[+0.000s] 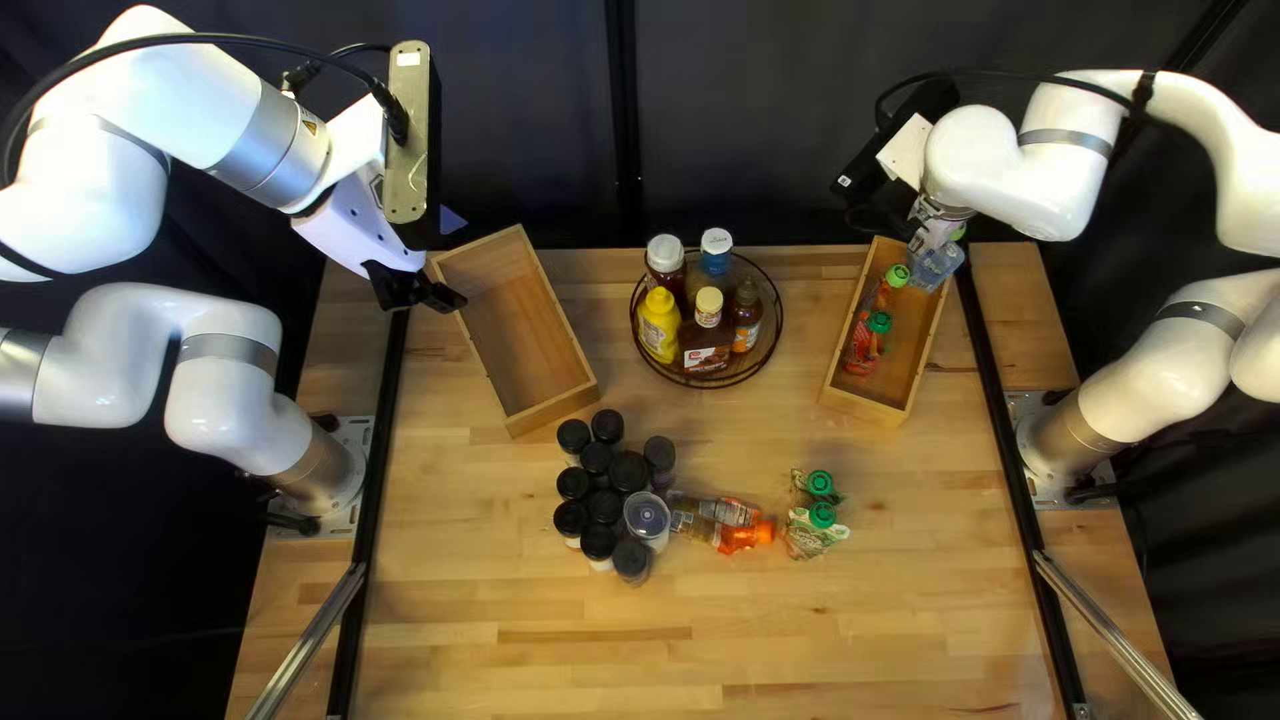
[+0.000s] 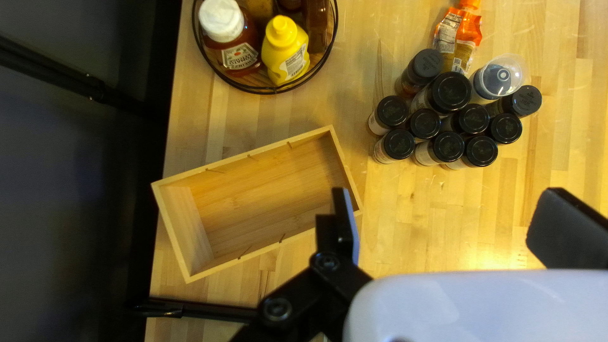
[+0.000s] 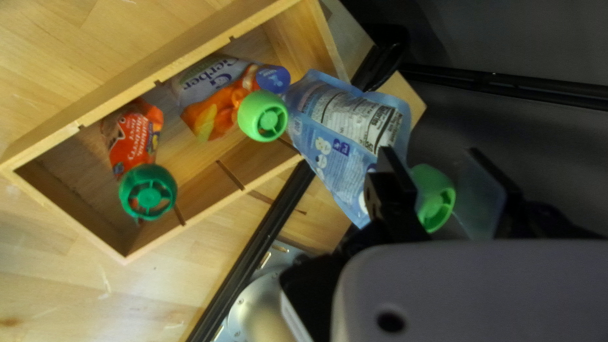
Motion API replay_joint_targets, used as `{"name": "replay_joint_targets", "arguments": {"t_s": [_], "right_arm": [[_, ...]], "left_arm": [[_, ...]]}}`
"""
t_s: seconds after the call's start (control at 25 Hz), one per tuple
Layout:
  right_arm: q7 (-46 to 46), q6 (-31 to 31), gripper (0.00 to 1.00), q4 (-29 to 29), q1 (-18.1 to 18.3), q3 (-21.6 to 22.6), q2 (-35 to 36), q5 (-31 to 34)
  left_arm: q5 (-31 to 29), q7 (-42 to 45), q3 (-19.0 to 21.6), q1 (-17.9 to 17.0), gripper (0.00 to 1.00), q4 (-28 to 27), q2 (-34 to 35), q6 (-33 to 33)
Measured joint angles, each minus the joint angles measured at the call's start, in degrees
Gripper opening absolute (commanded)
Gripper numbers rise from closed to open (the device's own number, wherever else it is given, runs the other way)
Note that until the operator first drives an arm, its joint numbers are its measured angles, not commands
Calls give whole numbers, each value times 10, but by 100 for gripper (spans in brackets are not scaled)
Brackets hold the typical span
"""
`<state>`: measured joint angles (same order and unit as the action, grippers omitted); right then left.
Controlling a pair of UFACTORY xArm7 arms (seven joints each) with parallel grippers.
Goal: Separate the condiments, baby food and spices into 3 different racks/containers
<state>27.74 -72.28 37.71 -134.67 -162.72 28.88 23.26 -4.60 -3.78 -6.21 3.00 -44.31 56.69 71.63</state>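
Top left view, near part of the counter (image 1: 534, 627): bare wood, with the food and the racks farther back.
Spice jars (image 1: 604, 507): bunched up, caps on top, maybe so they are easy to grab from above.
Orange-capped pouch (image 1: 738, 522): lies flat beside the jars. It looks like baby food that needs sorting.
Green-capped pouches (image 1: 811, 538): two on the counter. I think they go with the other pouches.
Left wooden box (image 1: 554, 410): sits close to the jars, so I guess it is for spices.
Right wooden box (image 1: 864, 408): the baby food home, it seems. A red pouch (image 3: 134, 136) and a fruit-picture pouch (image 3: 212, 107) lie in it.
Round wire rack (image 1: 708, 386): sauce bottles stand close together inside, like the yellow bottle (image 1: 658, 324). This part looks done.
Left gripper (image 2: 449, 209): fingers wide open, with no thing between them. It is up by the left box, likely out of the way.
Right gripper (image 3: 433, 166): fingers closed on the green cap of the blue pouch (image 3: 345, 130), likely because the cap is hard. The soft part hangs tilted by the box's edge. It should move further in before letting go, or it could catch the edge.
Labels: the blue pouch has a white panel of small print. The yellow bottle has a pale label.
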Motion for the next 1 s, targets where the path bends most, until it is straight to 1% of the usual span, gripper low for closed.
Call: {"name": "replay_joint_targets", "arguments": {"t_s": [0.24,0.28,0.32,0.36,0.4,0.44,0.48,0.52,0.64,0.76,0.88,1.0], "right_arm": [[14,28,2,-21,3,-2,-14,1],[18,34,3,-25,4,-2,-17,1],[21,40,8,-29,4,-1,-20,1],[24,46,8,-33,4,-1,-24,1],[27,52,63,-37,5,-1,-27,2],[29,57,81,-40,5,-1,-29,2],[30,60,93,-43,5,-2,-30,1],[30,62,99,-45,5,-3,-30,0],[22,61,100,-47,2,-6,-18,-7],[1,44,100,-43,-11,-12,12,-25],[-19,20,100,-25,-30,-13,37,-46],[-31,0,100,5,-52,-5,44,-72]], "left_arm": [[0,0,0,0,100,0,0,0],[0,0,0,0,100,0,0,0],[0,0,0,0,100,0,0,0],[0,0,0,0,100,0,0,0],[0,0,0,0,100,0,0,0],[0,0,0,0,100,0,0,0],[0,0,0,0,100,0,0,0],[0,0,0,0,100,0,0,0],[0,0,0,0,100,0,0,0],[0,0,0,0,100,0,0,0],[0,0,0,0,100,0,0,0],[0,0,0,0,100,0,0,0]]}}
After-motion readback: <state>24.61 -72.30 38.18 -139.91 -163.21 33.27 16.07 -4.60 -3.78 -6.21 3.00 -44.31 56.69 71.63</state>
